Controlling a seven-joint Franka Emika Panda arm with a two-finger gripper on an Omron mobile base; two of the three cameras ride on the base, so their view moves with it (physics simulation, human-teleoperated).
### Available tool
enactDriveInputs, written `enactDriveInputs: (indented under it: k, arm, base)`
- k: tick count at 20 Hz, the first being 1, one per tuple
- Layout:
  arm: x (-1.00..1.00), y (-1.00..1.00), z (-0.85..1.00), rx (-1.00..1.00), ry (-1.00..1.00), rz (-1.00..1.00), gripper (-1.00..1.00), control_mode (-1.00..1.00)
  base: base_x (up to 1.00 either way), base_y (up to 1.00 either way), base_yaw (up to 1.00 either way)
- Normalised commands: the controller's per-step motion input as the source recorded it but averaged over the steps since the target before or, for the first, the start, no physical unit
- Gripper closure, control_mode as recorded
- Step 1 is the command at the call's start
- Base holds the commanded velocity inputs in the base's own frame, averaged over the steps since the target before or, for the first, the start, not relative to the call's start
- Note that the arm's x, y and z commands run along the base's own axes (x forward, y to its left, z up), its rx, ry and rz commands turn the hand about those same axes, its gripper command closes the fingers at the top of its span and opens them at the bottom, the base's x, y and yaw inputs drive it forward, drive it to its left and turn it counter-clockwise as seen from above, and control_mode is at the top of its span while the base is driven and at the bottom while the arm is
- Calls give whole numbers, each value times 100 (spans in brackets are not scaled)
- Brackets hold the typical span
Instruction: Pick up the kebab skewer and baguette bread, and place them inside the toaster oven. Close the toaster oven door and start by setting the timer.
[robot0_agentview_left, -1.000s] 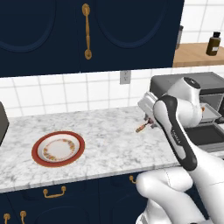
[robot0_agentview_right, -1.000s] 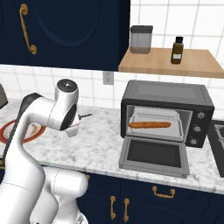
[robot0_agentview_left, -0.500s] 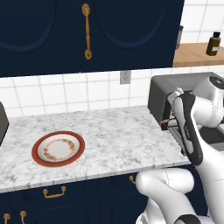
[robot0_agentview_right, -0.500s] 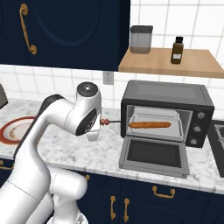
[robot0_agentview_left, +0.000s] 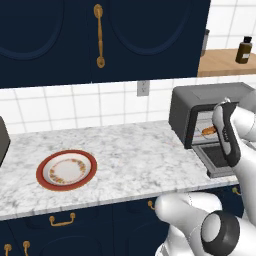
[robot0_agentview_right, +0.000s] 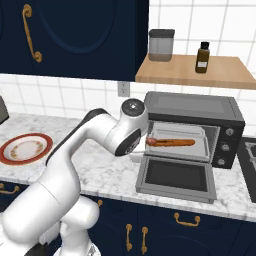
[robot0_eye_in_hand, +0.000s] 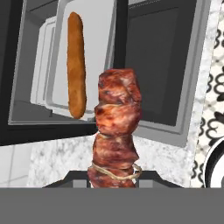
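Arm has swung right from mid-desk to toaster oven (robot0_agentview_right: 192, 132) mouth. Jaws hold kebab skewer (robot0_eye_in_hand: 116, 135), tip pointing at open cavity. Baguette bread (robot0_agentview_right: 171, 142) already on tray inside; toaster oven door (robot0_agentview_right: 175, 177) down. Insertion comes next, then door, timer.

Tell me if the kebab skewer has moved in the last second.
Yes. Held in the claw, the kebab skewer has travelled along the counter away from the plate to the open front of the toaster oven, where the baguette lies.
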Motion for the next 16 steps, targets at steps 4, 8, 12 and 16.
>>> enactDriveInputs:
  k: [4,8,12,16]
  arm:
    - [20,-100,0,-4,0,1,100,-100]
    - [31,-92,-1,-2,0,0,100,-100]
    - [36,-20,-30,0,0,-6,100,-100]
    - [40,-1,-39,0,0,-8,100,-100]
  base:
    - [0,0,0]
    - [0,0,0]
    - [0,0,0]
    - [0,0,0]
